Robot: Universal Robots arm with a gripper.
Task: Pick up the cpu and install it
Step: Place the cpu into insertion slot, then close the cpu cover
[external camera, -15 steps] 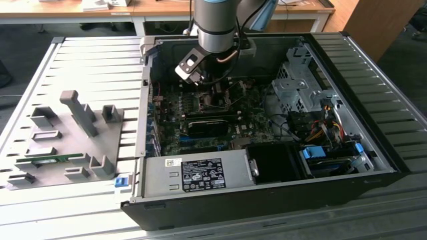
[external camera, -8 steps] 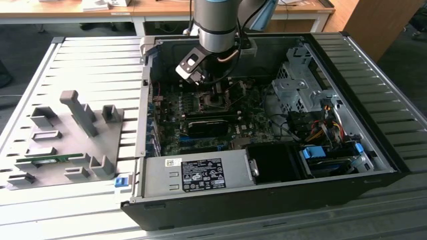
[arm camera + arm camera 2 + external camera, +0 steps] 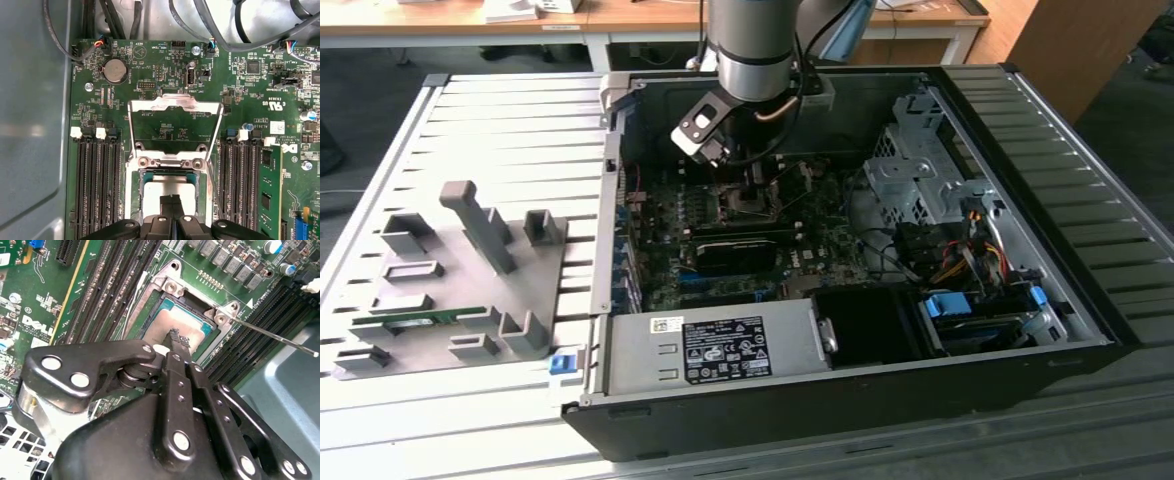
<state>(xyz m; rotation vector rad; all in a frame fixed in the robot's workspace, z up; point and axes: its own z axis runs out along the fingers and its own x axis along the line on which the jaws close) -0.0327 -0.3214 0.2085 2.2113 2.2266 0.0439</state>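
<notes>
Slatted metal table (image 3: pixel 494 130) beneath an open computer case (image 3: pixel 881 395), grey fixture tray (image 3: pixel 454 295) on the exterior view's left. Upper middle of that view: gripper (image 3: pixel 744 178) low over the motherboard (image 3: pixel 674 280). In both wrist views, fingers (image 3: pixel 166 207) closed together with nothing seen between them, tips on or just above the silver top of the cpu (image 3: pixel 167 320); contact hard to confirm. Already lying inside the socket (image 3: pixel 172 162), hold-down frame (image 3: pixel 175 106) standing open, thin lever (image 3: pixel 270 336) swung clear. Probably the seating step, close to done. Calls for the cpu flat and square in its recess, with no sideways drag across the contacts.
</notes>
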